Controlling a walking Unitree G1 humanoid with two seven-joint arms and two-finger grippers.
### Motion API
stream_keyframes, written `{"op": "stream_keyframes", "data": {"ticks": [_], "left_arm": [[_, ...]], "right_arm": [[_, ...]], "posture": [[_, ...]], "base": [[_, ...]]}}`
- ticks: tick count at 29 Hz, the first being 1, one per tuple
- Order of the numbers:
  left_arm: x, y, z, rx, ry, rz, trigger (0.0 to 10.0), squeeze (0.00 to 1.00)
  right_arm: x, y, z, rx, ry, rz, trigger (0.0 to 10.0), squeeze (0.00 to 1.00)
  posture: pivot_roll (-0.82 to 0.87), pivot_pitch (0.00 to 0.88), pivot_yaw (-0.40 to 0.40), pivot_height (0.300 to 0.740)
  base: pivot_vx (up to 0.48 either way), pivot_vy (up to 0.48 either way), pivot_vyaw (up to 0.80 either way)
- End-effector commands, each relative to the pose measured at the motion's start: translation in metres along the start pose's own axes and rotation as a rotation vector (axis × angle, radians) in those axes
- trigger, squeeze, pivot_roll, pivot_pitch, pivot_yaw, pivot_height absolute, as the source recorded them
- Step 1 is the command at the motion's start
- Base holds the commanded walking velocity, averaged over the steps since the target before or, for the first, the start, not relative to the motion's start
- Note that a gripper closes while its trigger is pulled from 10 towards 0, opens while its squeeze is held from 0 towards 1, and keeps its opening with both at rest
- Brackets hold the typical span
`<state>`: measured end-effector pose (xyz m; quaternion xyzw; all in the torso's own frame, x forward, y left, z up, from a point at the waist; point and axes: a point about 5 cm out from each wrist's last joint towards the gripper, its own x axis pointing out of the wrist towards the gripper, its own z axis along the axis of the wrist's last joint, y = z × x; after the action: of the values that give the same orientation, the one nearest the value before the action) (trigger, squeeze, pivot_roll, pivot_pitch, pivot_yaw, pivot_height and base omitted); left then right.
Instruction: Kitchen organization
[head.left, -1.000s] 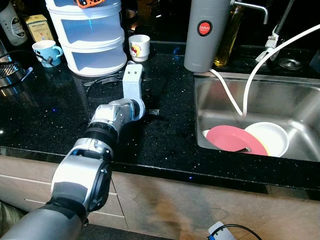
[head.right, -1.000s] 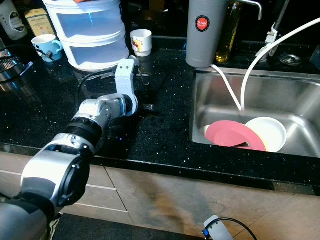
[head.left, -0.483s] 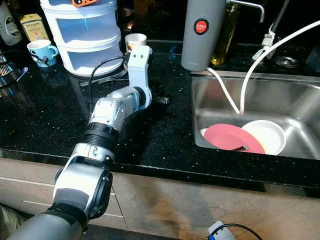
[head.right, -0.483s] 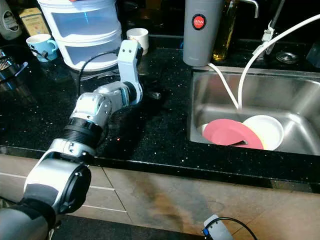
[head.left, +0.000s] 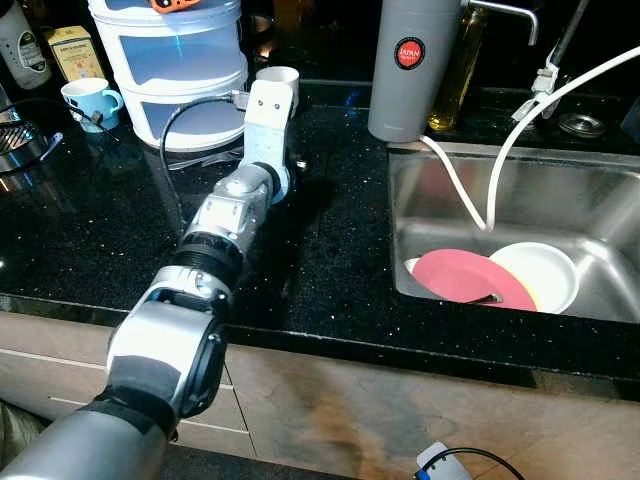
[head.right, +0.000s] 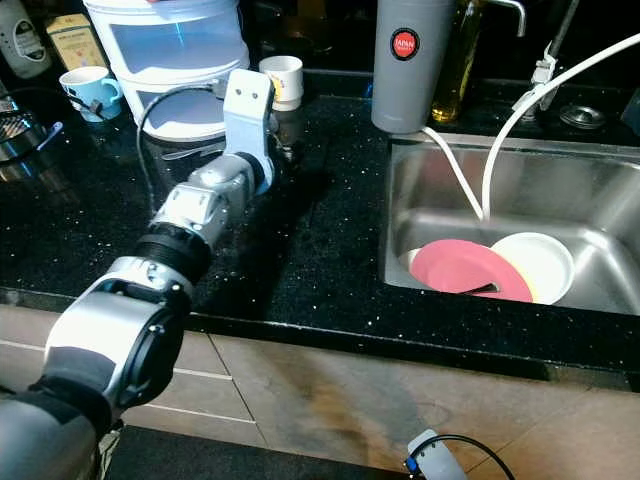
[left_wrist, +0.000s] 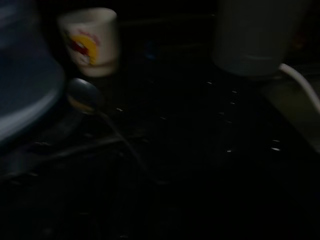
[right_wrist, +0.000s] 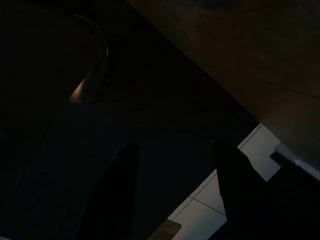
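Overhead, from the head views: left gripper (head.left: 270, 110) stretched out across the black counter (head.left: 90, 230), close beside the white cup (head.left: 278, 80) and the stacked plastic drawers (head.left: 180, 75); spread or pressed together, cannot tell, being hidden behind its own white wrist block. Further right, tall grey cylinder (head.left: 412, 65) at the corner of the steel sink (head.left: 600, 200), pink plate (head.left: 465, 275) overlapping a white bowl (head.left: 545, 272) in the basin, white hose (head.left: 520, 120) dropping in. Blue mug (head.left: 88, 100) far left at the back. Seen from the left wrist, very dark but closer: cup upright, red and yellow print on its side, with a spoon (left_wrist: 82, 95) lying on the counter just beside it, bowl end toward the cup, handle trailing away; edge of the drawers alongside. Seen from the right wrist, dim: right gripper (right_wrist: 172, 147) hanging low beside the wooden cabinet front (right_wrist: 250, 55), above pale floor tile (right_wrist: 220, 210), its two dark prongs spread apart, holding nothing.
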<state>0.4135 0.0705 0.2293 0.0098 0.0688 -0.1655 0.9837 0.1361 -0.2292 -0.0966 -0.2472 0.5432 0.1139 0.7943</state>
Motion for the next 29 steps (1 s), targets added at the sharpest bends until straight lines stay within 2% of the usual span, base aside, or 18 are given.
{"op": "stream_keyframes", "data": {"ticks": [1, 5, 7, 8, 13, 18, 29], "left_arm": [[0.003, -0.009, -0.001, -0.036, 0.013, -0.024, 10.0, 1.00], [0.006, -0.025, -0.002, -0.092, 0.037, -0.079, 10.0, 1.00], [0.006, -0.025, -0.002, -0.092, 0.037, -0.079, 10.0, 1.00], [0.007, -0.032, -0.001, -0.128, 0.044, -0.109, 10.0, 0.00], [0.009, -0.036, -0.001, -0.164, 0.054, -0.094, 10.0, 0.00], [0.009, -0.028, -0.011, -0.209, 0.120, -0.002, 10.0, 0.00], [0.007, -0.020, -0.021, -0.273, 0.190, 0.028, 10.0, 0.00]], "right_arm": [[0.000, 0.004, -0.002, -0.005, 0.001, 0.005, 10.0, 0.00], [0.000, 0.005, -0.004, -0.005, 0.005, 0.005, 10.0, 0.00], [0.000, 0.005, -0.004, -0.005, 0.005, 0.005, 10.0, 0.00], [0.000, 0.005, -0.005, -0.006, 0.006, 0.006, 10.0, 0.00], [0.000, 0.006, -0.005, -0.006, 0.006, 0.006, 10.0, 0.00], [0.000, 0.005, -0.004, -0.004, 0.003, 0.002, 10.0, 0.00], [0.000, 0.005, -0.003, -0.011, 0.000, 0.000, 10.0, 0.00]], "posture": [[-0.05, 0.002, 0.039, 0.740], [-0.05, 0.010, 0.046, 0.740], [-0.05, 0.010, 0.046, 0.740], [-0.05, 0.013, 0.047, 0.740], [-0.06, 0.018, 0.048, 0.740], [-0.06, 0.021, 0.048, 0.740], [-0.05, 0.022, 0.047, 0.740]], "base": [[0.000, 0.000, 0.00], [0.000, 0.000, 0.00], [0.000, 0.000, 0.00], [0.000, 0.000, 0.00], [0.000, 0.000, 0.00], [0.000, 0.000, 0.00], [0.000, 0.000, 0.00]]}}
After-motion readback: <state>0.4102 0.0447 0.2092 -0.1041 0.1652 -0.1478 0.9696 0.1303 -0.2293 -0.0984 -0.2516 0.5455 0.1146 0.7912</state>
